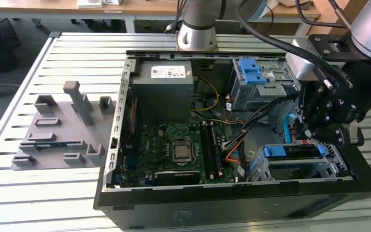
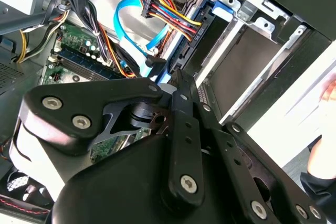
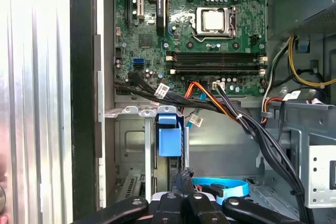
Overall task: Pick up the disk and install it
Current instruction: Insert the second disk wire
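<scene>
The gripper [image 1: 321,128] hangs over the drive cage [image 1: 301,162]; finger state unclear. Its linkage may snag the blue data cable [image 2: 131,27].

The robot arm [image 1: 197,21] rises from its silver base at twelve o'clock in the exterior view, its dark wrist section arching over to three o'clock. There the black gripper [image 1: 321,126] points downward, linkages folded. In the second wrist view its black fingers [image 2: 184,124] sit drawn together, nothing visible between them.
</scene>
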`<control>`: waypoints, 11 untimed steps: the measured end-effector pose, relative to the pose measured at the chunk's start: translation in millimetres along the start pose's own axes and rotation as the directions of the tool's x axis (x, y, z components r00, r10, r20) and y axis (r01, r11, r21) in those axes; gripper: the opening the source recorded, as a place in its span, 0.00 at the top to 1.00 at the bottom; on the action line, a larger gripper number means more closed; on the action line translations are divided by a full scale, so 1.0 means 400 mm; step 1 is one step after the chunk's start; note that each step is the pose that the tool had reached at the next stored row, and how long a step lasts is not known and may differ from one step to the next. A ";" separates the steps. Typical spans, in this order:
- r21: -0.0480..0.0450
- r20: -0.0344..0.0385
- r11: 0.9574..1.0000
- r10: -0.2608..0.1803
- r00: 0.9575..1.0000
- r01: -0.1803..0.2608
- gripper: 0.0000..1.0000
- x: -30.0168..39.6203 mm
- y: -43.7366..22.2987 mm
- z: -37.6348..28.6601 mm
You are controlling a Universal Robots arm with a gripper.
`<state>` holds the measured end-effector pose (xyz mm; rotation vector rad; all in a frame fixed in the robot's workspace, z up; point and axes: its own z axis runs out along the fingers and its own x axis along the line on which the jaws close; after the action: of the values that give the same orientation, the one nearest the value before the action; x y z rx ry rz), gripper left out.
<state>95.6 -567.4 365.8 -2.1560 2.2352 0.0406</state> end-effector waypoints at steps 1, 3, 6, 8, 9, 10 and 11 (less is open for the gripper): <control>0.000 0.000 1.000 0.000 1.000 0.000 0.89 0.000 0.000 -0.001; 0.000 0.000 1.000 0.000 1.000 0.000 0.89 0.000 0.000 -0.003; 0.000 0.000 1.000 0.000 1.000 0.000 0.89 0.000 0.000 -0.006; 0.000 0.000 1.000 0.000 1.000 0.000 0.89 0.000 0.000 -0.008; 0.000 0.000 1.000 0.000 1.000 0.000 0.89 -0.001 0.000 -0.013; 0.000 0.000 1.000 0.000 1.000 0.000 0.89 -0.001 0.000 -0.013; 0.000 0.000 1.000 0.000 1.000 0.000 0.89 -0.001 0.000 -0.013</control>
<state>95.6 -567.3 371.0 -2.1560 2.2352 0.0407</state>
